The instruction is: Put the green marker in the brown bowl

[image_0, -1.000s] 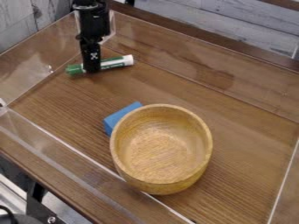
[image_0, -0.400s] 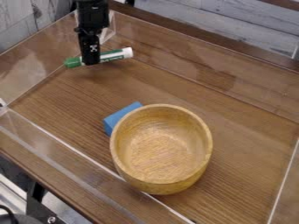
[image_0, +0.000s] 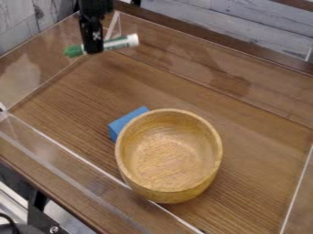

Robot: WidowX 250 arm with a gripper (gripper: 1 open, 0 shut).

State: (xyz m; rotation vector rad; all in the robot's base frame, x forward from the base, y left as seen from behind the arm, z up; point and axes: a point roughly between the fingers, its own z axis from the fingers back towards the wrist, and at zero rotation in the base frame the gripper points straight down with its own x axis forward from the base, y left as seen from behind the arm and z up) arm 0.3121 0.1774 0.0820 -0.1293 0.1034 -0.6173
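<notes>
The green marker point(image_0: 113, 43) hangs level above the far left of the table, its white barrel pointing right and its green cap point(image_0: 75, 51) to the left. My gripper point(image_0: 91, 44) points straight down and is shut on the marker near its cap end. The marker is clear of the wooden surface. The brown bowl point(image_0: 169, 154) is a large round wooden bowl in the near middle of the table, well to the right of and nearer than the gripper. Nothing lies inside the bowl.
A small blue block point(image_0: 124, 122) lies against the bowl's far left rim. Clear plastic walls point(image_0: 37, 137) fence the wooden table point(image_0: 232, 101) on all sides. A grey plank backdrop stands behind.
The gripper has risen with the green marker in it; the marker lay on the table a second ago and now hangs above it.
</notes>
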